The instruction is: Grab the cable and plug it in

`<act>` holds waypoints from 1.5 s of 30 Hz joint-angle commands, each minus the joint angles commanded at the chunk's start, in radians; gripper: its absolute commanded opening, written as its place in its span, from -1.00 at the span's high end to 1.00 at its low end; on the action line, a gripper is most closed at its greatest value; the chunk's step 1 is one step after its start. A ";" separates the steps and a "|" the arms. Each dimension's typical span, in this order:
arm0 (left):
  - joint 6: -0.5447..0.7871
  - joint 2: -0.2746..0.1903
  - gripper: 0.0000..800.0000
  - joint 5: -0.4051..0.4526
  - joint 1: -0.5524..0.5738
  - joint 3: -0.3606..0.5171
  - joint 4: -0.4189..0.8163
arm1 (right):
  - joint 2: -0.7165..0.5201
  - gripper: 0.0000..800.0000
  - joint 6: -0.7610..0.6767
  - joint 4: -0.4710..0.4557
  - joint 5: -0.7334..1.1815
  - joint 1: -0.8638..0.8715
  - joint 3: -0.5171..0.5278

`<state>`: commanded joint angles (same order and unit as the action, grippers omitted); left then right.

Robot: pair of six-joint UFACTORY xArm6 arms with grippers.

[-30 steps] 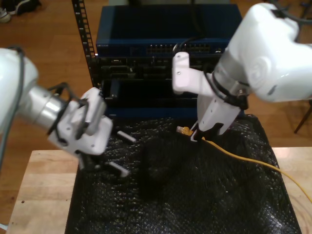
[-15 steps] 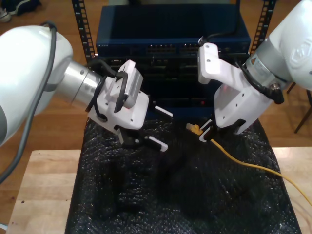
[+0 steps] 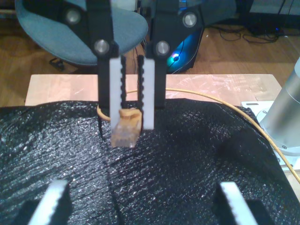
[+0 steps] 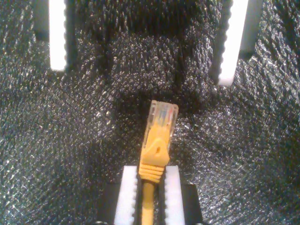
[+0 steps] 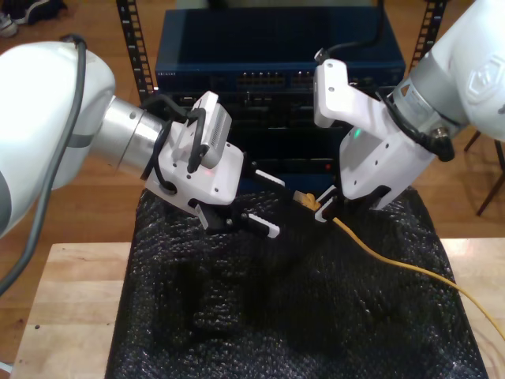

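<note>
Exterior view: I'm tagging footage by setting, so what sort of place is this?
Probably a lab test bench for network gear: a rack with a blue network switch, a wooden table with black padding, an office chair.

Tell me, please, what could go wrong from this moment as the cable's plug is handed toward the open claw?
My second claw pinches the cable just behind the plug, so the tip could tilt or slip if bumped. My first claw is open and faces it closely; closing off-centre might miss or crush the plug. The cable trails off the table at the exterior view's right and could snag or tug.
</note>
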<state>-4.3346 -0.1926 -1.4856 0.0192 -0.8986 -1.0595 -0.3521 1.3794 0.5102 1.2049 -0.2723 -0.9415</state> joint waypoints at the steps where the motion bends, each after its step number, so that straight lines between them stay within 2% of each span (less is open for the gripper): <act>1: 0.000 0.000 -0.63 -0.005 0.000 0.000 0.000 | 0.008 0.99 0.000 0.000 -0.006 -0.003 -0.002; 12: -0.025 -0.002 -0.45 -0.028 0.000 0.005 0.000 | 0.051 0.99 -0.003 0.000 -0.018 -0.048 -0.025; 19: -0.025 -0.002 -0.12 -0.028 -0.002 0.002 -0.002 | 0.054 0.99 -0.003 0.000 -0.018 -0.046 -0.023; 21: -0.025 -0.002 0.05 -0.028 -0.002 0.002 -0.002 | 0.054 0.99 -0.003 0.000 -0.018 -0.046 -0.023; 24: -0.026 -0.002 0.11 -0.028 -0.003 0.002 -0.005 | 0.054 0.99 -0.003 0.000 -0.018 -0.046 -0.023; 30: -0.025 -0.002 0.37 -0.028 -0.003 0.006 -0.021 | 0.054 0.99 -0.003 0.000 -0.018 -0.046 -0.023; 38: -0.026 -0.002 0.43 -0.026 -0.003 0.008 -0.021 | 0.054 0.99 -0.003 0.002 -0.018 -0.049 -0.023; 45: -0.026 -0.002 0.65 -0.021 -0.003 0.008 -0.021 | 0.054 0.99 -0.003 0.005 -0.018 -0.054 -0.023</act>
<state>-4.3606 -0.1941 -1.5071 0.0161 -0.8909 -1.0810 -0.2984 1.3763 0.5148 1.1864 -0.3261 -0.9645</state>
